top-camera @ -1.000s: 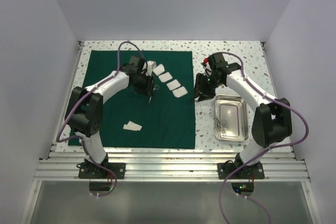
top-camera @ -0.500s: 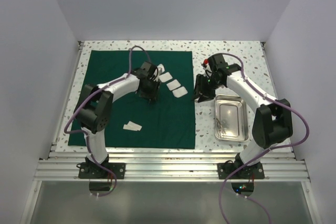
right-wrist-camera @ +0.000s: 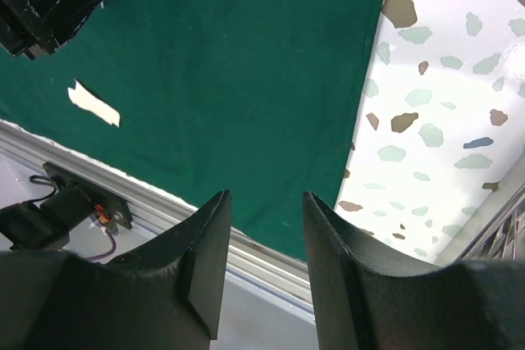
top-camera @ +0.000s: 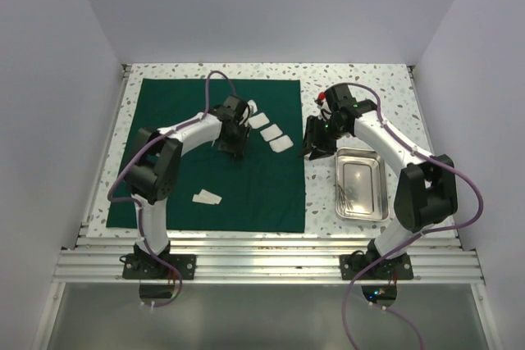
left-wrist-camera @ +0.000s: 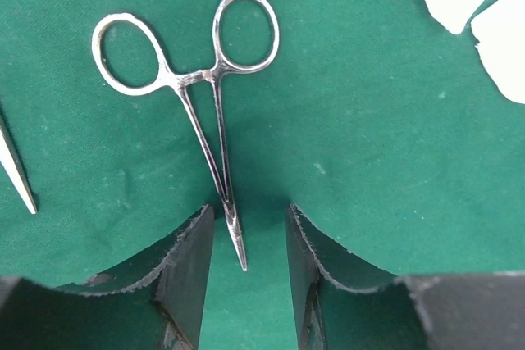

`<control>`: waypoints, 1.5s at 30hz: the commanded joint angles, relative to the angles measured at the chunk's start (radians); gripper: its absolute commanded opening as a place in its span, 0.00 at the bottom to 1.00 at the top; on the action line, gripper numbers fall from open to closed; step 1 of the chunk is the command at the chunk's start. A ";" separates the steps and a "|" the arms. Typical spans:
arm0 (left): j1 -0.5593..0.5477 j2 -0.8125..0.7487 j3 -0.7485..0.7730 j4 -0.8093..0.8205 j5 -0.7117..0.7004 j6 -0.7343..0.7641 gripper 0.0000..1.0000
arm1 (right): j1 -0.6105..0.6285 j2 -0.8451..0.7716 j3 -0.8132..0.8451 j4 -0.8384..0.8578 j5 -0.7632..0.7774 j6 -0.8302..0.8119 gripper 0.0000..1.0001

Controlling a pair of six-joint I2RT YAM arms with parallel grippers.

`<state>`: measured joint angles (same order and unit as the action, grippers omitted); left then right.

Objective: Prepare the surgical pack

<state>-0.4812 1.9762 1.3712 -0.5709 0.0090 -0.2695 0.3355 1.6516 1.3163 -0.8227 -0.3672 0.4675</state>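
The dark green cloth lies spread flat on the table. My left gripper is open and low over its middle. In the left wrist view a silvery ring-handled forceps lies on the cloth, its tip between the open fingers of the left gripper, untouched. White gauze squares lie in a row just right of it. My right gripper is open and empty above the cloth's right edge. The steel tray holds thin instruments.
A small white piece lies on the near part of the cloth, also in the right wrist view. Another instrument tip lies at the left of the forceps. Speckled tabletop surrounds the cloth; walls enclose the table.
My left arm has lowered its gripper toward the cloth, covering part of the gauze row. The right arm has not moved.
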 commanded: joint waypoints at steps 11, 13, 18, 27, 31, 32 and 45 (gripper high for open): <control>-0.013 0.062 -0.011 -0.001 -0.079 0.004 0.20 | 0.000 -0.018 0.011 -0.012 0.011 -0.029 0.43; -0.013 0.052 -0.020 0.008 -0.086 0.007 0.15 | 0.000 -0.012 0.018 -0.012 0.010 -0.027 0.43; -0.011 0.020 0.046 -0.036 -0.084 0.021 0.00 | 0.005 0.007 0.037 -0.006 0.005 -0.027 0.43; -0.008 -0.062 0.103 -0.113 0.049 -0.011 0.00 | 0.037 0.065 0.026 0.175 -0.125 0.075 0.43; -0.005 -0.092 0.100 -0.124 0.101 -0.031 0.00 | 0.042 0.108 0.015 0.289 -0.176 0.169 0.43; -0.005 -0.097 0.095 -0.124 0.108 -0.037 0.00 | 0.043 0.123 0.012 0.330 -0.182 0.207 0.44; -0.005 -0.175 0.037 -0.092 0.224 -0.106 0.00 | 0.137 0.292 0.116 0.533 -0.230 0.454 0.53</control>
<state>-0.4866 1.8660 1.4193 -0.6769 0.1776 -0.3386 0.4454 1.9305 1.3594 -0.3607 -0.5716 0.8574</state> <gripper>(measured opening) 0.018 0.521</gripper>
